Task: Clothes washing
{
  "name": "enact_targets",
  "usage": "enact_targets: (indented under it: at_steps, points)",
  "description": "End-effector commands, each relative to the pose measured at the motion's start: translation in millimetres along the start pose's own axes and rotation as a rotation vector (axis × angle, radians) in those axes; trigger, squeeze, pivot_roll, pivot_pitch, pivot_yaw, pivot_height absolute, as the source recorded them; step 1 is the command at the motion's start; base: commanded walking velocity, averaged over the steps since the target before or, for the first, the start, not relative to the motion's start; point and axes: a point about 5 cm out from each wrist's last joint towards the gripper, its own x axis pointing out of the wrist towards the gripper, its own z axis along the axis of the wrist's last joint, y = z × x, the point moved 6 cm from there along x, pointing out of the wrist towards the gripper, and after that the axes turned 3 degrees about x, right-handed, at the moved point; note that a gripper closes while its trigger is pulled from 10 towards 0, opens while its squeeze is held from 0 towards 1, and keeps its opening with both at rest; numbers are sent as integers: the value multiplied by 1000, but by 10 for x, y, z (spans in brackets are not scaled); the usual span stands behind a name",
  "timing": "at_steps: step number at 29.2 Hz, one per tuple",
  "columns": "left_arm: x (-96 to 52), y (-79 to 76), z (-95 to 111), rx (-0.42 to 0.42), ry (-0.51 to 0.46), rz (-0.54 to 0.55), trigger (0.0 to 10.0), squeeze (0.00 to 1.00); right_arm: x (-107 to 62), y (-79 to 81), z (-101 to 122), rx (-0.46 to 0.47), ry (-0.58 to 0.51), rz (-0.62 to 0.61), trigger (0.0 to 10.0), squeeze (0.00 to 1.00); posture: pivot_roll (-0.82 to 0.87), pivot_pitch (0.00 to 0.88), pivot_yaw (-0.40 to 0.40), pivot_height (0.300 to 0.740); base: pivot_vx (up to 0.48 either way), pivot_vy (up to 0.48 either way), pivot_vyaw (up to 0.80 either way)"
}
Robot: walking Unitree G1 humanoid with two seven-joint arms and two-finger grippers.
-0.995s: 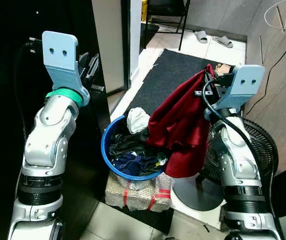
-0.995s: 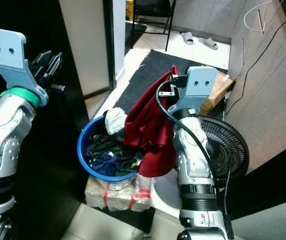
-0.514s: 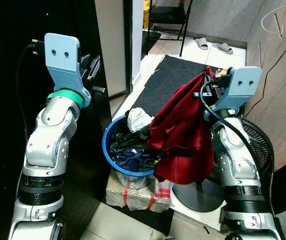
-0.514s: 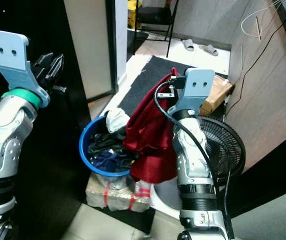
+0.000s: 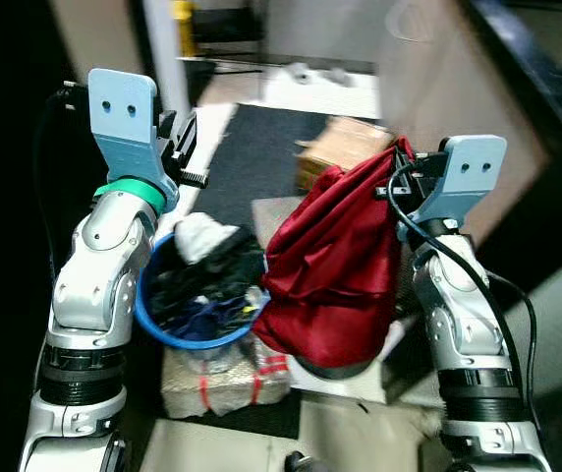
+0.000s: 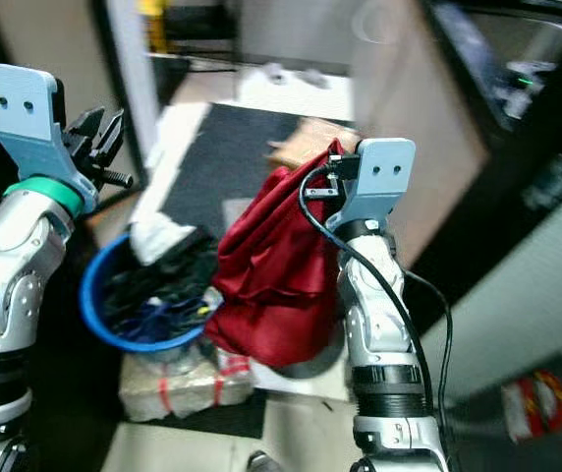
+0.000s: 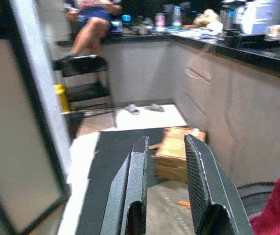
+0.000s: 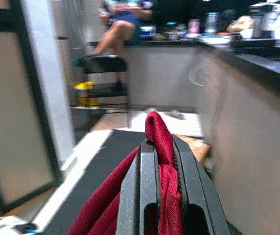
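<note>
**Tight room around the laundry basket**

The blue basket point(image 5: 153, 313) is heaped with clothes, leaving no free pocket inside. A hanging red garment point(image 5: 335, 265) blocks its right side. Beyond lie an open dark mat point(image 5: 247, 147) and a cardboard box point(image 7: 176, 152). Farther back, a seated person point(image 8: 123, 24) occupies the counter point(image 8: 103, 66).

Parted fingers point(image 7: 198, 196) frame a cardboard box point(image 7: 176, 152).

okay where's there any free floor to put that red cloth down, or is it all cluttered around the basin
Freest patch: the dark mat between the basin and the cardboard box. The basin is heaped with clothes. The red cloth, clamped in the right gripper, hangs close beside it. The left gripper is open, raised above the basin.
</note>
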Motion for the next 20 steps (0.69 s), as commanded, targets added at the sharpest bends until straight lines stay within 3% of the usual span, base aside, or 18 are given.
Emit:
enact_targets:
  at_steps: [1,13,20]
  points:
    - [0,-16,-39,4,14,-7,10000,0,-8,-59,-5,11,-2,-23,10000,0,25,38,22,740,0,0,-800]
    - [18,10,9,8,3,-3,10000,0,18,-89,91,54,-33,-55,10000,0,24,42,24,740,0,0,-800]
    - [44,56,53,17,-9,7,10000,0,78,19,365,86,-127,-20,10000,0,31,40,28,740,0,0,-800]
